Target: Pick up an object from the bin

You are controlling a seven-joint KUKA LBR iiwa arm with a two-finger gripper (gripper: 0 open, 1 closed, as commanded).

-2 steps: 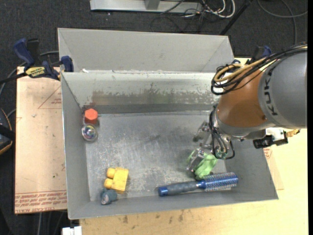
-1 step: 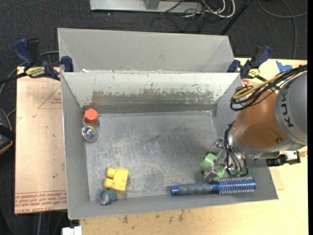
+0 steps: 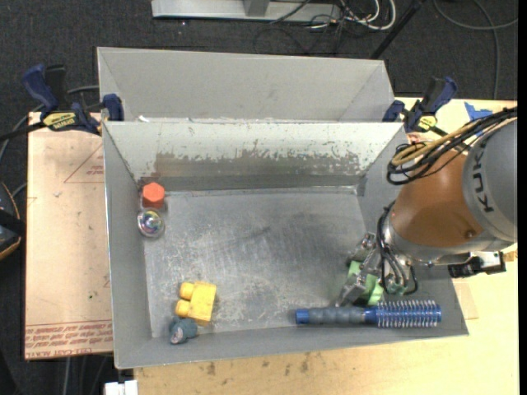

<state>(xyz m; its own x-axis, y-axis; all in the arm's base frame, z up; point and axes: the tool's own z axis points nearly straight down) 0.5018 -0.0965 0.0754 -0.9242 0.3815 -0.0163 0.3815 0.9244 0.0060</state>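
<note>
**Grasp stage: pincer low in the bin's right-hand corner, at a small green thing.**

You see the pincer [image 3: 370,278] down near the floor of the grey bin [image 3: 263,237], close to the right wall. A small green thing [image 3: 363,285] lies directly under it and is partly hidden by it. Whether the pincer is apart, together or clamped on that thing you cannot tell. A blue hairbrush [image 3: 370,314] lies just beside it, along the wall at the view's lower edge. The yellow block [image 3: 197,300], orange piece [image 3: 153,194] and shiny ball [image 3: 151,223] sit well apart on the left. Judged from this, nothing is lifted yet. Your next move calls for a firm hold on the green thing alone, clear of the brush. Then lift straight up, away from the right wall.
</note>
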